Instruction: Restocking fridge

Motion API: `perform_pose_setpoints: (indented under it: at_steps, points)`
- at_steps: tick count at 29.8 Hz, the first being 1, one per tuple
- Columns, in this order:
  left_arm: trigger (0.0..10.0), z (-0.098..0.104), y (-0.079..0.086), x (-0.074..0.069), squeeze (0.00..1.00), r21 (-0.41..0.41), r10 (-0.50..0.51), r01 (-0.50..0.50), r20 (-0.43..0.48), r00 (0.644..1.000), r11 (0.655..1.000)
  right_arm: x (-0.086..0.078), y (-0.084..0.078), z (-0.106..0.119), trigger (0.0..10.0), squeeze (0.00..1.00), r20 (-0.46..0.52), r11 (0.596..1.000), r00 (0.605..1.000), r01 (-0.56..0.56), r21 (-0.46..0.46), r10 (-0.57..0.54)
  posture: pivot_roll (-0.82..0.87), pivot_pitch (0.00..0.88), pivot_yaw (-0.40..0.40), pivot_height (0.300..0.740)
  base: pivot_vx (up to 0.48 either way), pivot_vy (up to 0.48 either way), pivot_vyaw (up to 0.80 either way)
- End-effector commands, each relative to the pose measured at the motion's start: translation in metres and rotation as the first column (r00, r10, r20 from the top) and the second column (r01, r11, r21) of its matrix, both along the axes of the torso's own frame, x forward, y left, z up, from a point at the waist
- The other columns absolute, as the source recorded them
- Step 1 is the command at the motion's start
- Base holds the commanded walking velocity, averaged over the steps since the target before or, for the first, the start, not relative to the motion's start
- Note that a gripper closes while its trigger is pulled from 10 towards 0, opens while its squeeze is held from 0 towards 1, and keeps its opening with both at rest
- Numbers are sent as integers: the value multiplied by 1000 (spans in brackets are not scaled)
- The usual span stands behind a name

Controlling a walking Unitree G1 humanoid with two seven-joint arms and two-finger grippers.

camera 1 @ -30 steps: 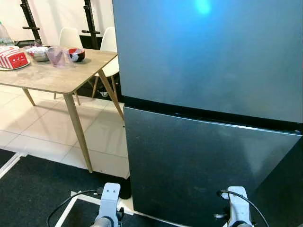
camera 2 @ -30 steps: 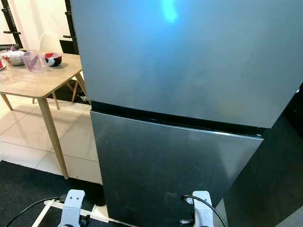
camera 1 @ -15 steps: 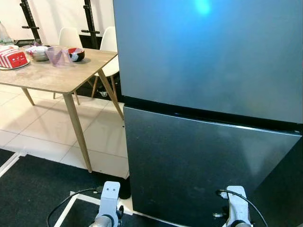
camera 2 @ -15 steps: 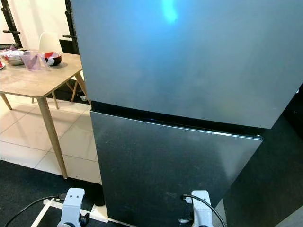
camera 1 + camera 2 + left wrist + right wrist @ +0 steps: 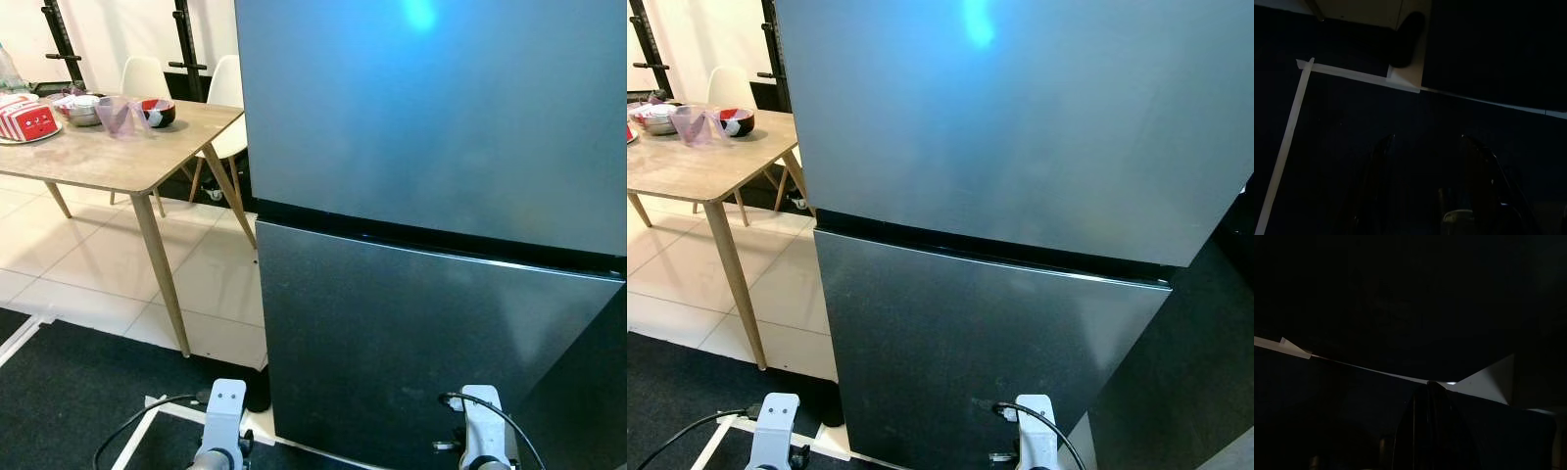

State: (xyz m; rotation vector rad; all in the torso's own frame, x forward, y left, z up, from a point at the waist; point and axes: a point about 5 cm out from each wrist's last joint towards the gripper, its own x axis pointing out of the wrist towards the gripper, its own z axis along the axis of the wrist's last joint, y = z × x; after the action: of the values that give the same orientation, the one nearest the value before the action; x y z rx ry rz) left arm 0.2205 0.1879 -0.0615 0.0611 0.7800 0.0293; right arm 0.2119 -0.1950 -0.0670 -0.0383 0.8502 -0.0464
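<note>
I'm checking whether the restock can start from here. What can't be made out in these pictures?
- Fridge contents: both doors are shut, in both eye views.
- Red-and-white carton on the wooden table: too small to read its print, left eye view.
- Left gripper: left wrist view is dark, though the jaws stand apart.
- Right gripper: right wrist view is too dark to judge the jaws.

A wooden table (image 5: 108, 162) stands on pale floor tiles (image 5: 93, 269), bearing a red-and-white striped box (image 5: 26, 121), a metal bowl (image 5: 83, 114), a clear pink cup (image 5: 118, 116) and a red-and-black bowl (image 5: 157, 112). Two white chairs (image 5: 227, 93) stand behind it. White tape (image 5: 1290, 132) lines the dark carpet (image 5: 69, 392).
</note>
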Motion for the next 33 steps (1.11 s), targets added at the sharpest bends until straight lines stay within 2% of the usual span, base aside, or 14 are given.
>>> perform_pose_setpoints:
  at_steps: [1,4,11,33]
  points:
    - [10000,-4,2,-6,0,-6,8,-9,-30,1000,1000,-3,0,-2,10000,0,-23,1000,1000,1,-9,-1,25,0,-54,740,0,0,0]
    - [10000,-5,2,-8,0,-24,39,-39,-26,999,999,-6,-2,-3,10000,0,-30,1000,1000,8,-10,-8,26,0,-56,740,0,0,0]
    - [10000,-6,4,-12,0,-23,39,-40,-30,999,999,-10,-8,-5,10000,0,-47,999,998,37,6,-37,24,0,-46,740,0,0,0]
    - [10000,-10,11,-18,0,0,4,-4,-69,998,1000,-19,-16,-8,10000,0,-71,999,997,12,-40,-14,15,0,-33,740,0,0,0]
